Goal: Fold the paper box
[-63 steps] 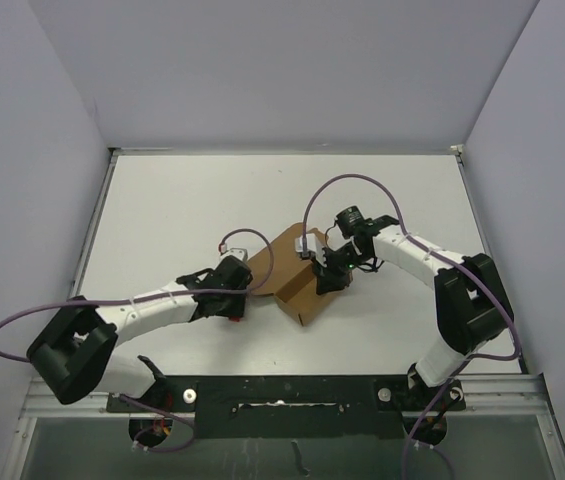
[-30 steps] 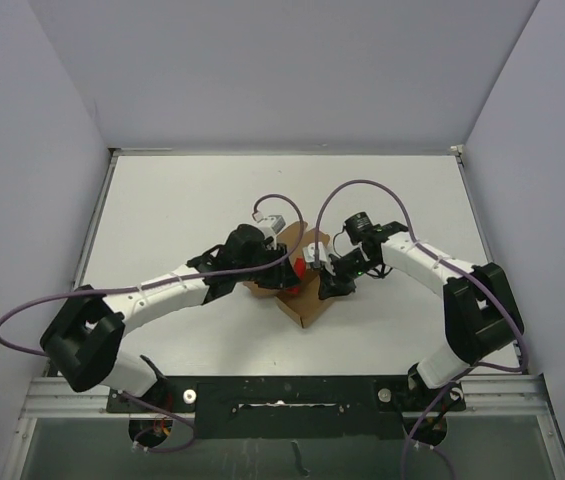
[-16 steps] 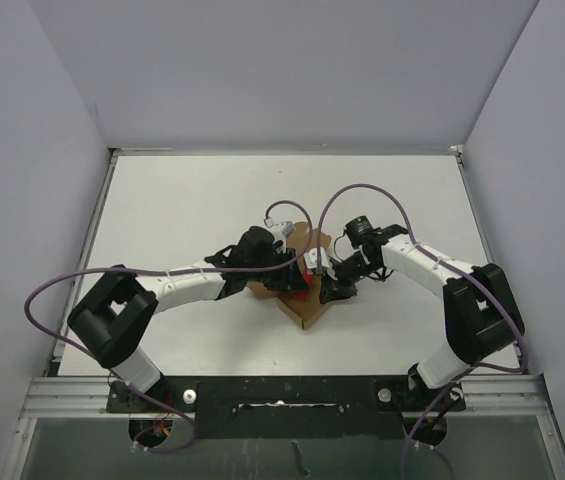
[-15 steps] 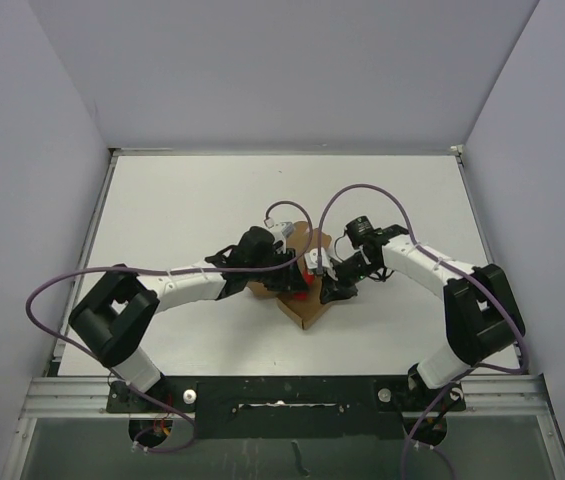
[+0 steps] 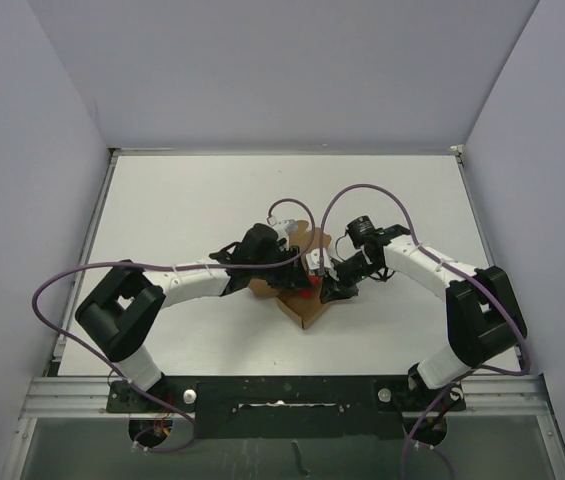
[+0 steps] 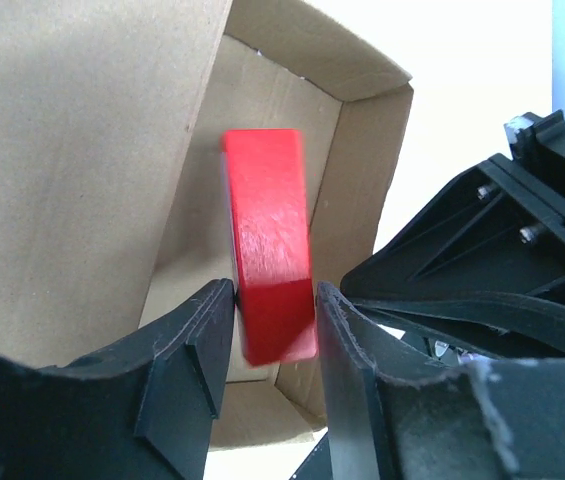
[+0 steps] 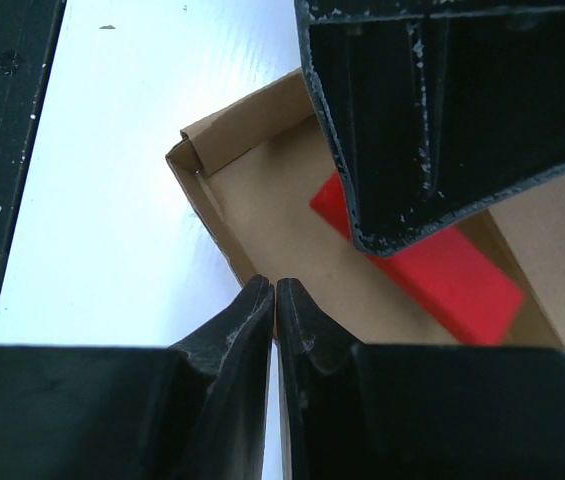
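The paper box (image 5: 302, 306) is a brown open carton at the table's middle, its lid flap (image 6: 82, 150) standing up. A red block (image 6: 267, 240) hangs inside the carton between the jaws of my left gripper (image 6: 274, 295). Its lower end is blurred and a thin gap shows beside the right finger. From the right wrist view the block (image 7: 452, 270) lies low over the box floor (image 7: 262, 210), under a left finger (image 7: 442, 100). My right gripper (image 7: 275, 285) is shut, its tips pinching the rim of the carton's near wall.
The two arms meet over the carton at the centre of the white table (image 5: 182, 210), wrists nearly touching. Purple cables (image 5: 362, 190) loop above both wrists. Grey walls enclose the table on three sides.
My left arm swung in from the left with the red block and lifted it into the carton; its jaws have just slackened. The right gripper has kept its hold on the box wall.
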